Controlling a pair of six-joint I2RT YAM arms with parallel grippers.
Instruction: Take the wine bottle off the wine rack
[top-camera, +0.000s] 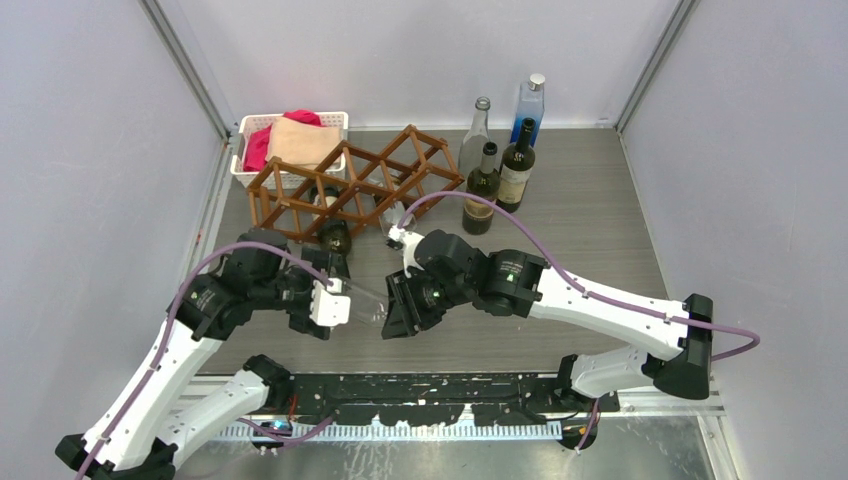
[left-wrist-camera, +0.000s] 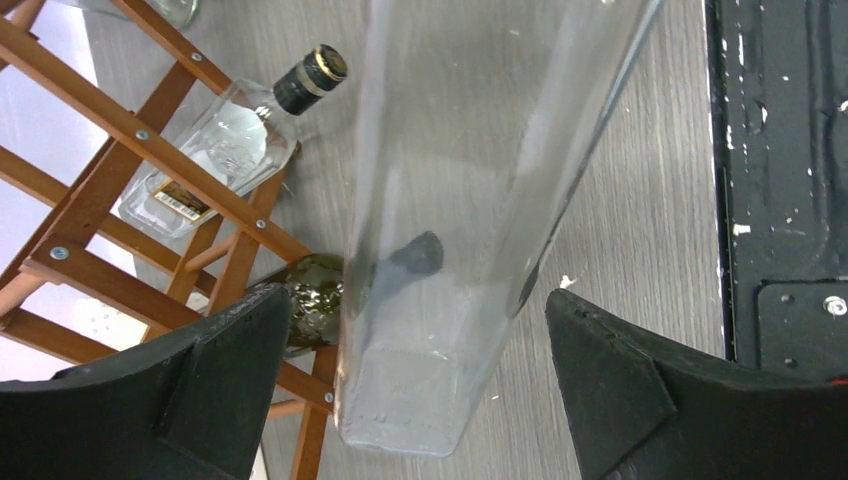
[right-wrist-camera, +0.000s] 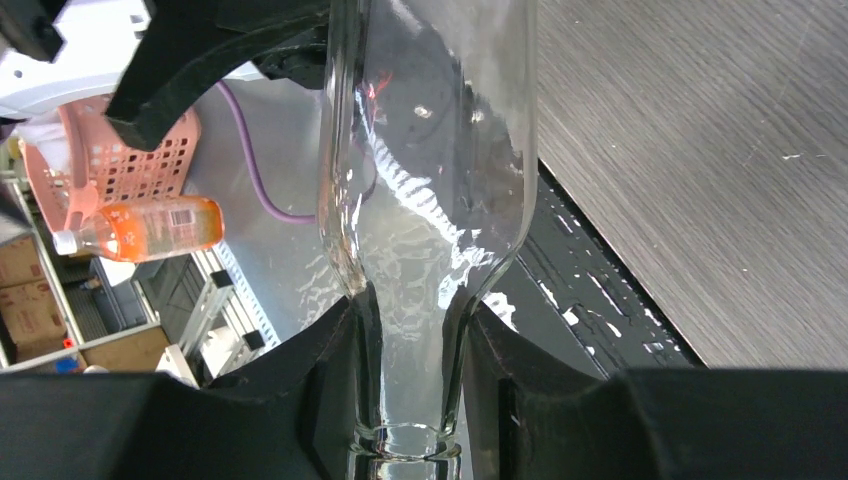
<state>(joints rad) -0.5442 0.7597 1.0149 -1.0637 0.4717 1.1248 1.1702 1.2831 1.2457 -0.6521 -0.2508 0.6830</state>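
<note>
I held the wine bottle (right-wrist-camera: 425, 180), likely slick, brittle glass, by its neck in the right gripper (right-wrist-camera: 412, 380); the left gripper (left-wrist-camera: 415, 310) gaped around its base.

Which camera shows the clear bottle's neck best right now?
Right wrist: the neck of the clear bottle sits centred, pinched in the right gripper. Left wrist shows only its body and base inside the open left gripper. Top external gives a faint glint between both grippers.

The wine bottle (right-wrist-camera: 430, 150) I hold: clear glass, glossy, smooth. Upper left, wine rack (left-wrist-camera: 130, 125): brown wood, satin. My fingers (right-wrist-camera: 300, 400): matt blk plastic. The table (top-camera: 590, 200): matt grey woodgrain.
</note>
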